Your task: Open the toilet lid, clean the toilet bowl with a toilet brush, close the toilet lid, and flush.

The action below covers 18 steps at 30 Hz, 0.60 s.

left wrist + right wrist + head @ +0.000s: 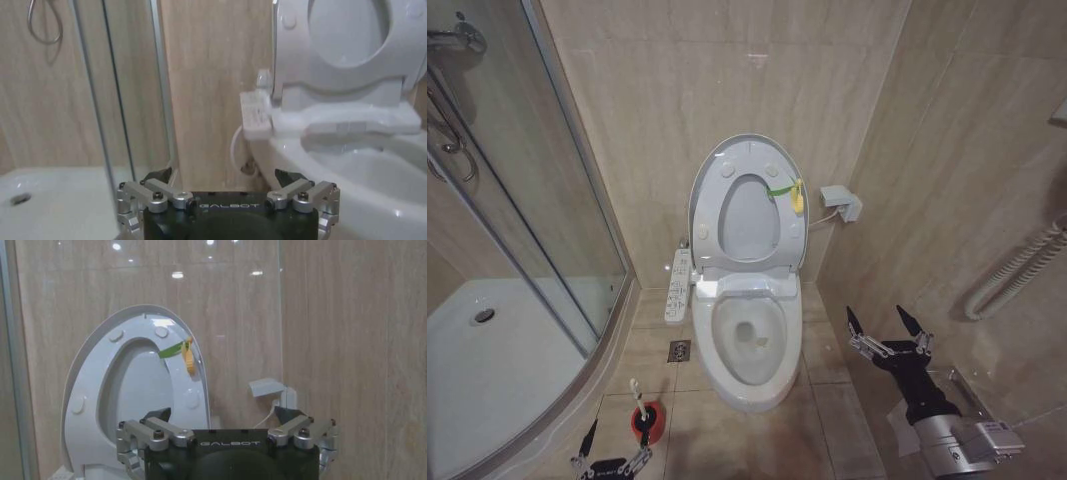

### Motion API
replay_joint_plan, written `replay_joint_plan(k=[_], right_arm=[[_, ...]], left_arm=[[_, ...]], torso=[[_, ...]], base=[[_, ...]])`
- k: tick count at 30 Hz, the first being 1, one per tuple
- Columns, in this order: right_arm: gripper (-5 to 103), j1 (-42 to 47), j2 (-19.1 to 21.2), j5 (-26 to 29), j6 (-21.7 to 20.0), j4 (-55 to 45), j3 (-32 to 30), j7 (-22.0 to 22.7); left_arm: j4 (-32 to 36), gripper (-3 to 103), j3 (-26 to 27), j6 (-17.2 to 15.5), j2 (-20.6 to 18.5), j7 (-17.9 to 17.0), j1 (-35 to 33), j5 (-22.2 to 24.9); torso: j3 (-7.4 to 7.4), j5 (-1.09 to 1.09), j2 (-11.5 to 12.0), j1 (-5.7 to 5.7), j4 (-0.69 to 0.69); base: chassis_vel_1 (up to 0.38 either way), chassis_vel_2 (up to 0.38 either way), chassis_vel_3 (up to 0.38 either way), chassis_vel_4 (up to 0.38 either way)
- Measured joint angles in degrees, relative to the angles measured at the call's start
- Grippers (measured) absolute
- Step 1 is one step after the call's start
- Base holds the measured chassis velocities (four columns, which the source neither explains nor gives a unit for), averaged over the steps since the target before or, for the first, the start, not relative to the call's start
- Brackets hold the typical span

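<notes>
The toilet lid [749, 220] stands upright against the back wall with the ring seat [714, 215] raised in front of it and a yellow-green tag [795, 194] at its edge. Below lies the uncovered toilet bowl [749, 345], with a button panel [679, 285] on its side. The toilet brush handle [636, 393] sticks up from a red holder [648, 423]; its head is hidden inside. My left gripper [615, 445] is open low beside the holder. My right gripper [876, 318] hangs open to the right of the bowl. The left wrist view has its gripper [227, 180] facing the bowl [360, 165]. The right wrist view has its gripper [227, 416] facing the lid [137, 385].
A glass shower enclosure [557, 200] with a white tray [487, 350] fills the left side. A floor drain [679, 351] sits left of the bowl. A white wall box [842, 203] with a cable is beside the lid. A ribbed hose [1017, 270] hangs on the close right wall.
</notes>
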<state>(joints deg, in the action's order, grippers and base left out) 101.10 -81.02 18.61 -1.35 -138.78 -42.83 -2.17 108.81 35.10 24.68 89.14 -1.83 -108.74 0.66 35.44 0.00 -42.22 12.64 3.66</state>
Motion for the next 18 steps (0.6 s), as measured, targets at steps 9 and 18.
replay_joint_plan(k=[9, 18], right_arm=[[100, 0.0, 0.0, 0.0, 0.0, 0.0, 0.0, 0.0], [100, 0.0, 0.0, 0.0, 0.0, 0.0, 0.0, 0.0]], left_arm=[[-10.8, 100, 2.8, 5.2, -1.8, 0.8, 3.0, 2.2], [-19.8, 100, 4.4, 6.1, -5.0, 3.8, 10.2, 7.3]], torso=[[0.00, 0.00, 0.0, 0.00, 0.00], [0.00, 0.00, 0.0, 0.00, 0.00]], base=[[0.000, 0.000, 0.000, 0.000], [0.000, 0.000, 0.000, 0.000]])
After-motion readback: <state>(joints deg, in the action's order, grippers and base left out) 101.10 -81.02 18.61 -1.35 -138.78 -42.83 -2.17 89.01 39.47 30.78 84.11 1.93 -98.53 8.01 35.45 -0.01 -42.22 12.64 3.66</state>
